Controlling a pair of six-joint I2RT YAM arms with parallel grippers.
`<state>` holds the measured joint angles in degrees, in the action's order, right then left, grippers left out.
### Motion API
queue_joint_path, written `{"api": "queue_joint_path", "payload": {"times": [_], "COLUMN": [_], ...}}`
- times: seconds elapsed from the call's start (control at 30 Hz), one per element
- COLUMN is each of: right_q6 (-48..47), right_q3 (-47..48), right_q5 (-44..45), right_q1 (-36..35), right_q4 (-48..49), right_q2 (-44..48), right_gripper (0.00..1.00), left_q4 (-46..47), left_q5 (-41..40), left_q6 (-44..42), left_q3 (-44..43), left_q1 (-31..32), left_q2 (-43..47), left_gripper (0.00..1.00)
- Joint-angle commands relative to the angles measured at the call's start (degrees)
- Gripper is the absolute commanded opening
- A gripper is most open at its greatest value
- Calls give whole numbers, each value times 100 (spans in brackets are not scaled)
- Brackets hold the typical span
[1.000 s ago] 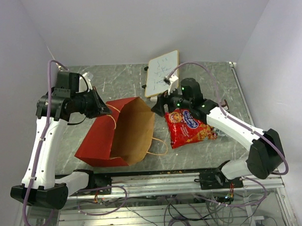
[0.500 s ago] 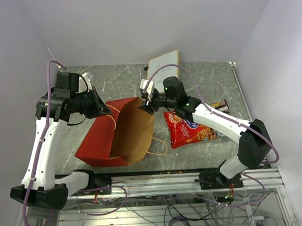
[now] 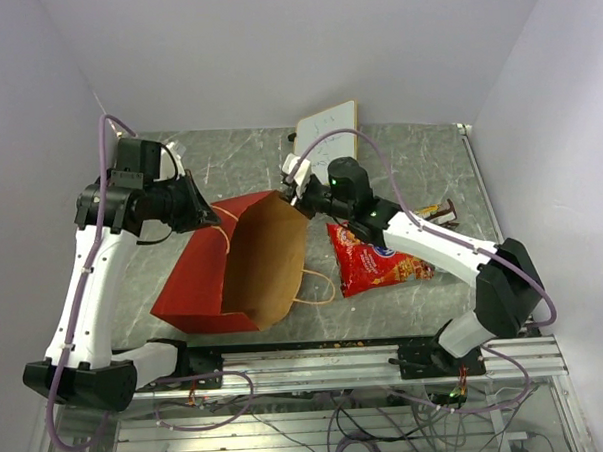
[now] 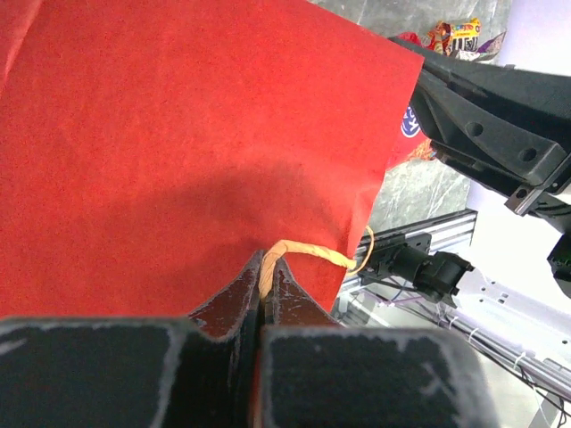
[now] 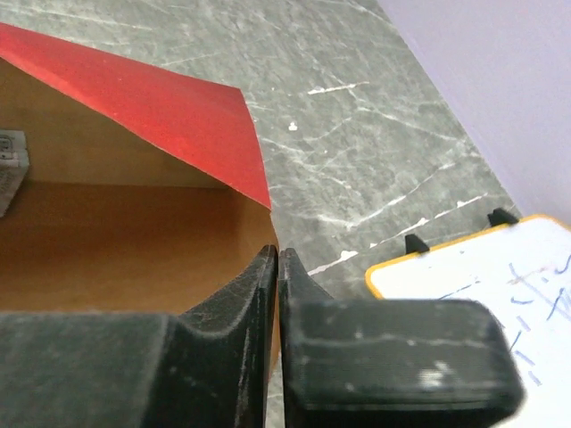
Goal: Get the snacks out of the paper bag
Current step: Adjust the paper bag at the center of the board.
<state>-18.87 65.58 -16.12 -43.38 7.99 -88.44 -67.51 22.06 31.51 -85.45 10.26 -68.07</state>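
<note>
The tall kraft paper bag (image 3: 254,273), red outside and matte brown inside, lies tipped on the veined grey stone bench (image 3: 239,164) with its mouth gaping. The left jaws are clenched on its twisted paper loop handle (image 4: 308,252). The right jaws pinch its thin rim. A crinkly red cookie packet (image 3: 375,258) lies just beside the bag.

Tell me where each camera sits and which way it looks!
Top external: above and behind the arms, looking down on the table; both whole arms show, around the paper bag.
Left wrist: on the left arm, looking along the left gripper, shut on the bag's handle, at the red outside.
Right wrist: on the right arm, looking past the right gripper, closed on the bag's rim, into the brown inside.
Shared: top and right wrist both show the whiteboard.
</note>
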Motion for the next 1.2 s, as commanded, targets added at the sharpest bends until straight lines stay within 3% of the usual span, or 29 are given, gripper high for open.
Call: {"api": "queue_joint_path", "payload": {"times": [0.0,0.23,0.43,0.67,0.83,0.9,0.97,1.07,1.17], "right_q6": [308,1032,927,842,477,609,597,197,-364], "right_q3": [-356,-1444,-2025,-2184,-2304,-2165,-1962,-1973,-2110], "right_q5": [443,1493,1734,1909,1826,1847,1771,1783,1779], "right_q1": [-51,-367,-866,-913,-908,-906,-902,-902,-901], "right_q4": [480,1488,1963,2212,2207,1949,1553,1283,978], "right_q2": [347,900,1151,1061,963,998,1082,1303,1643], "right_gripper": [0,0,0,0,0,8,23,46,62], "left_q4": [74,-156,-233,-16,454,560,634,826,877], "left_q5": [-169,-655,-881,-1091,-703,-518,-370,-208,-174], "left_q6": [-105,-320,-385,-199,290,489,634,780,794], "left_q3": [-188,-975,-1284,18,1104,1263,1356,1530,1632], "left_q1": [-15,-20,-15,-15,-15,-15,-17,-15,-20], "left_q2": [-127,-782,-948,-54,722,830,853,865,875], "left_gripper": [7,7,7,7,7,7,7,7,7]}}
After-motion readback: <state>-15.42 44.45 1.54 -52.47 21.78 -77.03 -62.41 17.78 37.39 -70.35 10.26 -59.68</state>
